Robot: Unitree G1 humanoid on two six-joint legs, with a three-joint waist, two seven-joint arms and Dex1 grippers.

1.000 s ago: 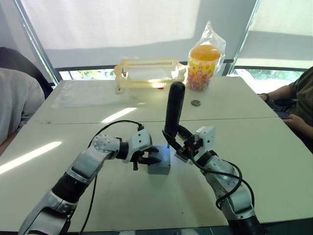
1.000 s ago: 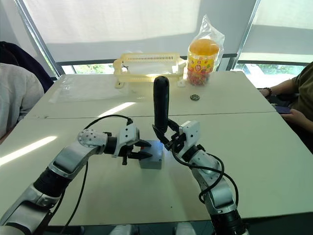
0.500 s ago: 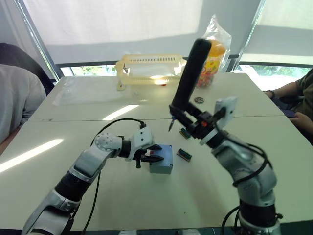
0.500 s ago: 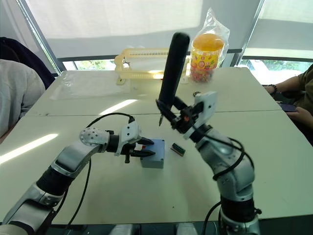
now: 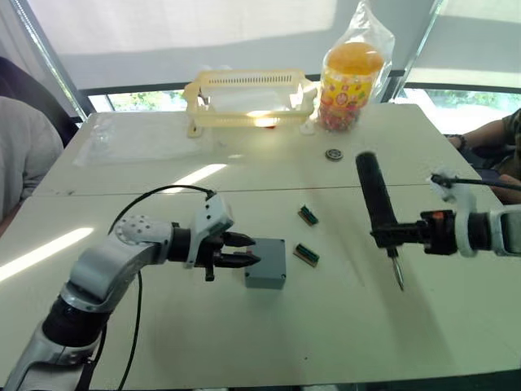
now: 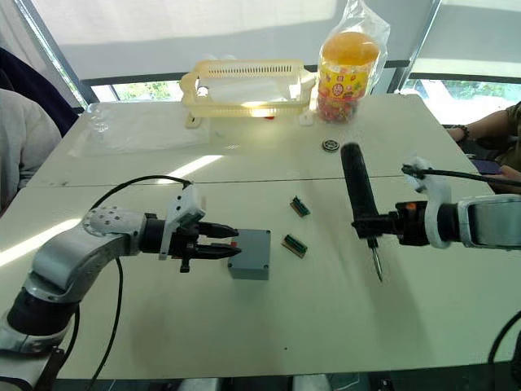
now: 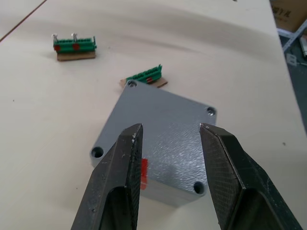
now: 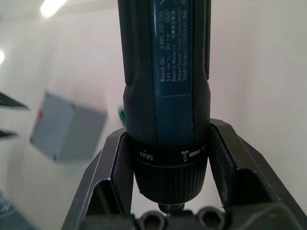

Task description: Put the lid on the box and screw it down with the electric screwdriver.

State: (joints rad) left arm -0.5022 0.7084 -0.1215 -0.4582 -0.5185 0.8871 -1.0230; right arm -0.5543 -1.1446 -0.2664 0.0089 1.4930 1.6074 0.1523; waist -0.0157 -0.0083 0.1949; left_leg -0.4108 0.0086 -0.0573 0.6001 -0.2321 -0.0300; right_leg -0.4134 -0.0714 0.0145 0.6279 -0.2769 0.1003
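L pincer (image 5: 241,251) sits low over the counter (image 5: 244,342), fingers (image 7: 120,182) parted w/ a clear gap, holding nothing. Its tips are just beside the box (image 5: 266,263), maybe touching the near face; can't tell. The lid (image 7: 158,139) is on the box, flush w/ the edges, screw holes at the corners. Box looks like stiff moulded plastic, light, so it'd likely skid under bit pressure. Best hold: pinch across two opposite side walls, low, keeping clear of the corner holes.

R pincer (image 6: 387,226) is well off to the R of the box, shut on the electric screwdriver (image 6: 356,195), gripped near the chuck end, body up, bit (image 6: 377,266) pointing down just above the counter. Tool looks rigid, a bit top-heavy; smooth barrel could twist in the grip, so a hold by the collar seems right.

Between the two pincers: two small green pieces (image 5: 307,255), one near the box, one further back. Beyond them a small round disc (image 5: 334,154), then a yellow basket (image 5: 248,98) and a bagged candy jar (image 5: 348,77) at the far edge.

L wrist view gives what the head views don't: the lid's corner holes, a red mark (image 7: 144,168) on the box side. R wrist view gives the tool's label, collar, and the finger wrap around it.
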